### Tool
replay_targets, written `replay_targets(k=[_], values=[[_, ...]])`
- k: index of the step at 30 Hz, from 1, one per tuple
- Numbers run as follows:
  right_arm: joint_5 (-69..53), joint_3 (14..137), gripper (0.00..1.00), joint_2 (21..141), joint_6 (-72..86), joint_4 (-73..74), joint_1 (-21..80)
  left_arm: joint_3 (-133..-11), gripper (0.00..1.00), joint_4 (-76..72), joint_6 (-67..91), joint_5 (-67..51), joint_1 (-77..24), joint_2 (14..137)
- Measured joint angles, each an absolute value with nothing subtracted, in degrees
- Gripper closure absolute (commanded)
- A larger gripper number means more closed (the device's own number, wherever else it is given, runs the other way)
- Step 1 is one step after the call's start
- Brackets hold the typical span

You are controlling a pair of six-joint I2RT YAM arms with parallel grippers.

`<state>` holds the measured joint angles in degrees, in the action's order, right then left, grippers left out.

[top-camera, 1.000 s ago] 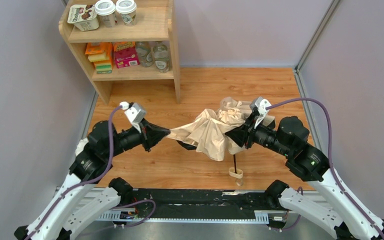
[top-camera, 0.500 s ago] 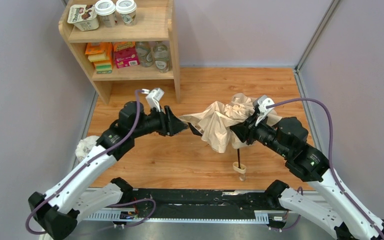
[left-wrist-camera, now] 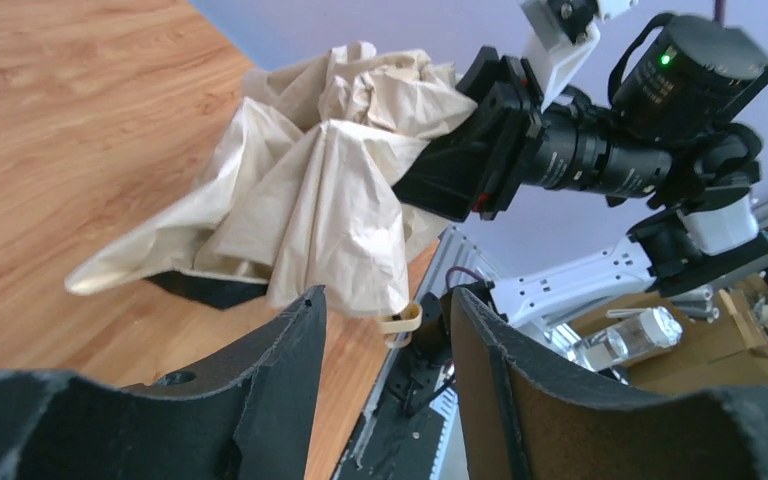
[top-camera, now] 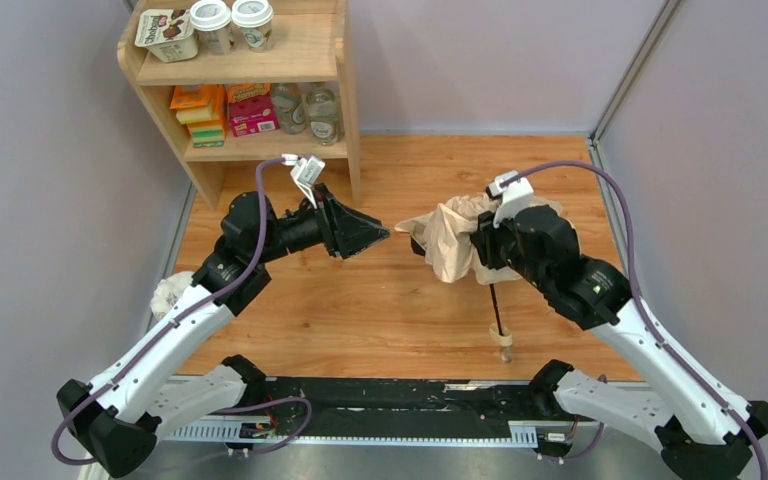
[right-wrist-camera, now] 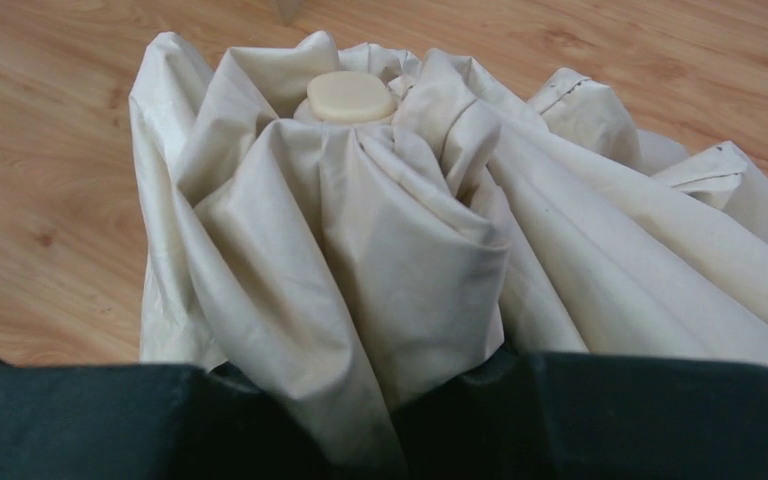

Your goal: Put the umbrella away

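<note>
**A:** Where do we stand with the umbrella (top-camera: 447,238)?

**B:** We have it held up over the wooden table (top-camera: 360,320), right of centre in the overhead view. Our right gripper (top-camera: 481,249) is clamped on the bunched canopy. The right wrist view shows fabric filling the space between its fingers.

**A:** And our left gripper (top-camera: 380,236)?

**B:** Released, with nothing in it. In its own wrist view the two fingers (left-wrist-camera: 280,350) stand apart with only air between them. It sits just left of the canopy and points straight at it across a small gap.

**A:** So which way does the umbrella lie?

**B:** Its long axis runs from the canopy down toward the lower edge of the frame, leaning slightly right. The left arm is nearer the loose fabric edge and the right arm is nearer the shaft. We judge that the next move depends on that gap on the left.

**A:** How does it look?

**B:** The canopy is pale beige, crumpled and only half gathered, with folds hanging loose. Below it we see the thin black shaft (top-camera: 496,305), then the small wooden handle (top-camera: 504,343) with its strap loop (left-wrist-camera: 403,322). We cannot tell whether the handle touches the table. A small round cap (right-wrist-camera: 350,95) tops the canopy.
</note>
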<state>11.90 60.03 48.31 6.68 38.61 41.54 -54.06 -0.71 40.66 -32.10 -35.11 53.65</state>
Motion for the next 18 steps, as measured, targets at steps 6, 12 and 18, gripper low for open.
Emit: replay_targets(k=[6,12,18], values=[[13.5,67.2,1.0,55.29,6.22,40.84,41.32,-53.6,0.31,-7.92,41.25,-32.03,-35.55,58.61],[5.26,69.28,1.0,57.01,8.16,41.17,41.36,-55.83,0.47,-10.66,41.43,-32.58,-40.4,71.18],[-6.39,73.03,1.0,58.11,9.72,44.49,41.3,-60.42,0.76,3.7,34.04,-27.7,-41.6,76.18]])
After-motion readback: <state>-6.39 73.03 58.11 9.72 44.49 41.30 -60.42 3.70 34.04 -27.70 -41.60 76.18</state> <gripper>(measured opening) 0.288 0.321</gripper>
